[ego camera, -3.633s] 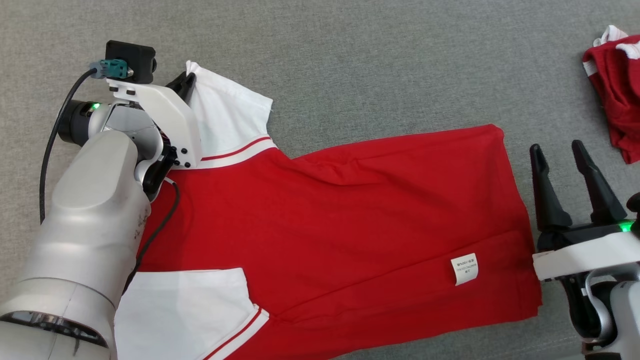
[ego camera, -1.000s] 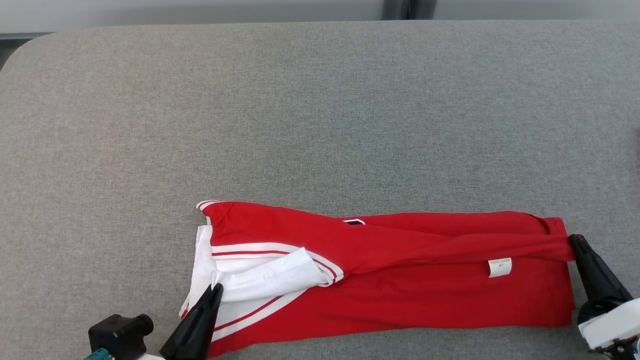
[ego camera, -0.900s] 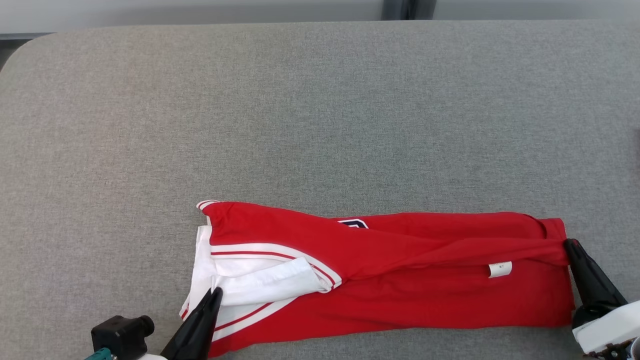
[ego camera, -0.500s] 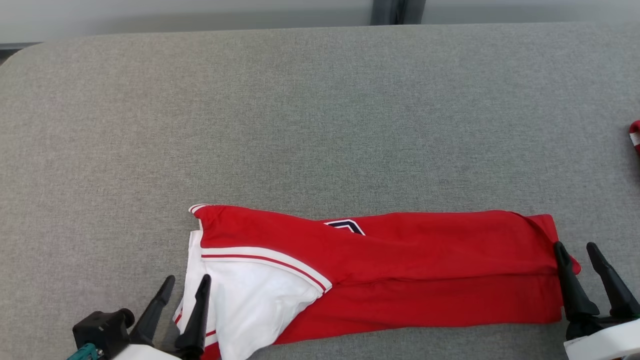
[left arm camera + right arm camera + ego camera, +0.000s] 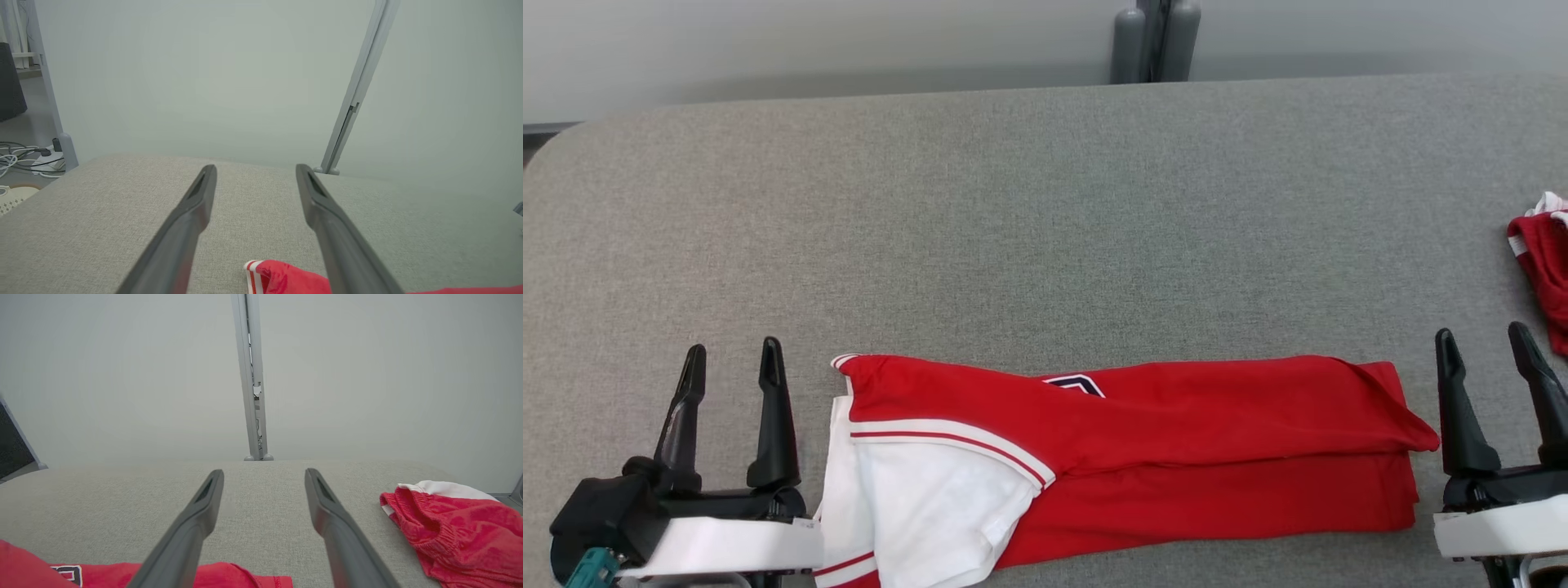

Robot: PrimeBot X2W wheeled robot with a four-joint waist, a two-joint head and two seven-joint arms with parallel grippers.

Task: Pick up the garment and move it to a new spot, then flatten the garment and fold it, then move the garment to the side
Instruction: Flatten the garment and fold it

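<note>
Grey bench [image 5: 1013, 204]: garment [image 5: 1217, 425] is lying lengthwise along near edge, being flanked by left gripper [image 5: 733, 347] and right gripper [image 5: 1481, 331], both open, empty.

crumpled red cloth [image 5: 1545, 269], grey table [image 5: 1045, 204]

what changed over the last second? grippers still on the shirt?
Both let go. The left gripper released the white sleeve and the right gripper released the hem end of the shirt. Both now stand open, drawn back clear of its ends. The sleeve dropped flat. The shirt stays a long folded strip in the same spot on the table; the overall shift is the head camera tilting up.
</note>
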